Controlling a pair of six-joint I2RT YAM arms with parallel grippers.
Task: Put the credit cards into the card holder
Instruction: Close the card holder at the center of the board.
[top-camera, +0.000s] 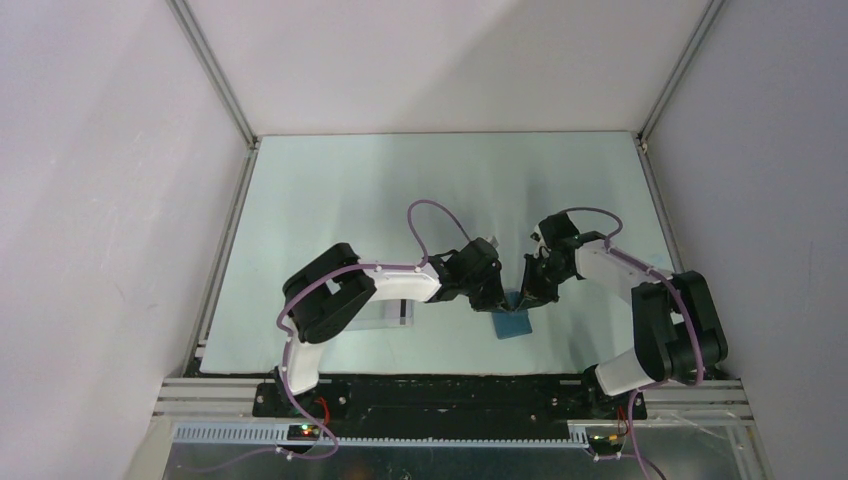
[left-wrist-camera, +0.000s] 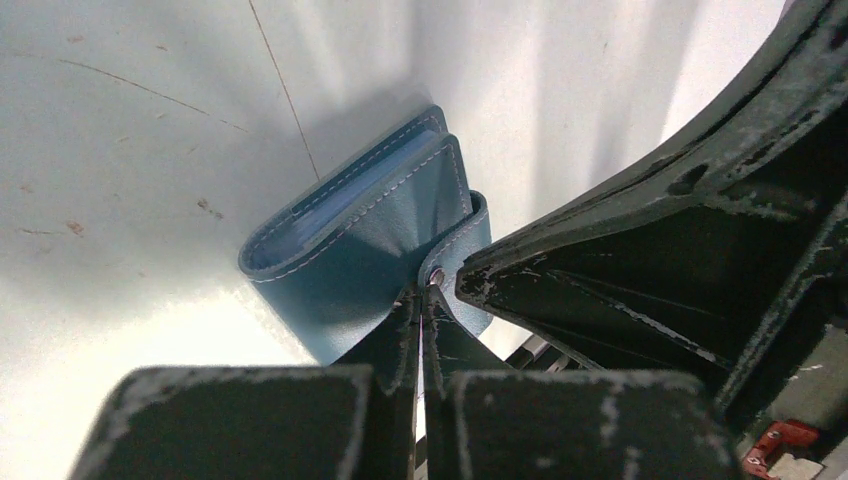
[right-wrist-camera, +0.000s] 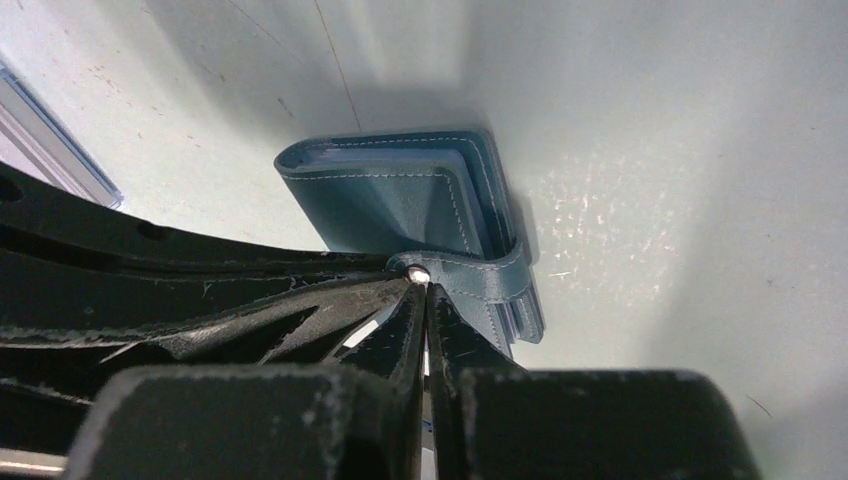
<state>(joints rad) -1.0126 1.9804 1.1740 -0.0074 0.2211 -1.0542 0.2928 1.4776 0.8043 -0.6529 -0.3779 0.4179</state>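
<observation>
The card holder (top-camera: 512, 322), a small teal-blue wallet, lies folded on the table between the two arms. My left gripper (top-camera: 497, 298) and right gripper (top-camera: 527, 294) meet at its clasp. In the left wrist view the card holder (left-wrist-camera: 360, 220) lies just beyond my shut left gripper (left-wrist-camera: 422, 296), whose tips rest at the metal snap of the clasp tab (left-wrist-camera: 462, 245). The right wrist view shows the card holder (right-wrist-camera: 400, 195), with my shut right gripper (right-wrist-camera: 423, 290) touching the same snap on the tab (right-wrist-camera: 485, 278). Neither gripper holds anything. I cannot pick out the credit cards for certain.
A clear plastic box (top-camera: 385, 315) with a dark stripe on it lies partly under my left forearm, and its edge (right-wrist-camera: 50, 140) shows in the right wrist view. White walls with metal rails (top-camera: 215, 70) enclose the pale table (top-camera: 400, 180).
</observation>
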